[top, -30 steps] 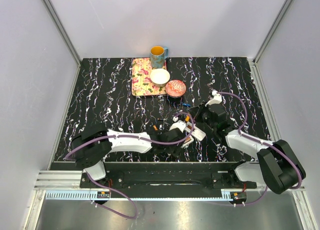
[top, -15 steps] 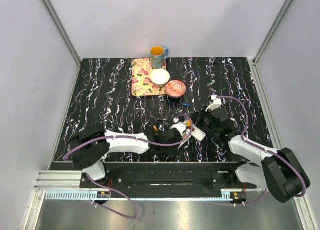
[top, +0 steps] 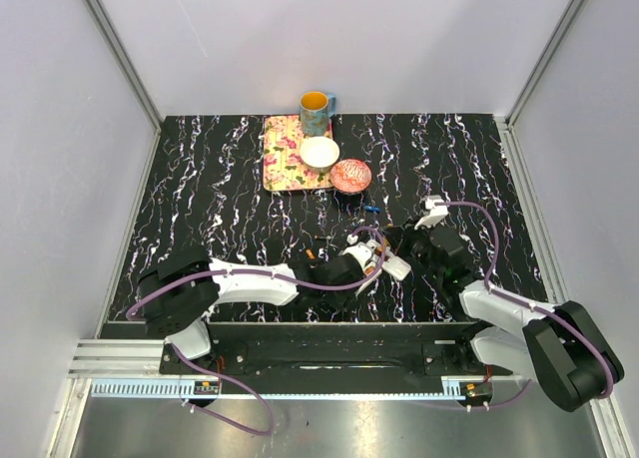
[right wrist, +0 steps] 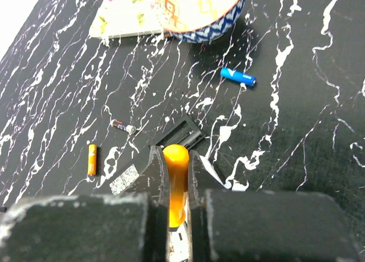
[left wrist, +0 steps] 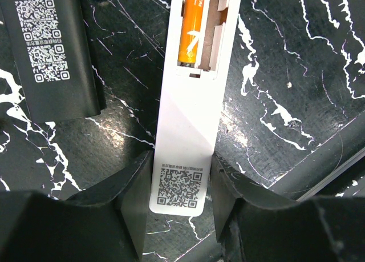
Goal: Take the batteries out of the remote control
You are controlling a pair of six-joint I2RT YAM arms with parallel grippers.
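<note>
The left jaws stood part-closed, clamped on the end of the white remote (left wrist: 191,125) lying on the worktop (left wrist: 296,73), with one orange battery (left wrist: 191,28) in its open bay. The right jaws were pinched shut on an orange object (right wrist: 176,188). A blue battery (right wrist: 238,76) and a loose orange cell (right wrist: 92,160) lay on the worktop nearby.

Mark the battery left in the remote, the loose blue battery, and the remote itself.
Orange battery (left wrist: 194,28), left wrist view, mid-body.
Blue battery (right wrist: 238,76), right wrist view, mid-body.
Remote (left wrist: 185,125), left wrist view, bare back below the compartment.
</note>
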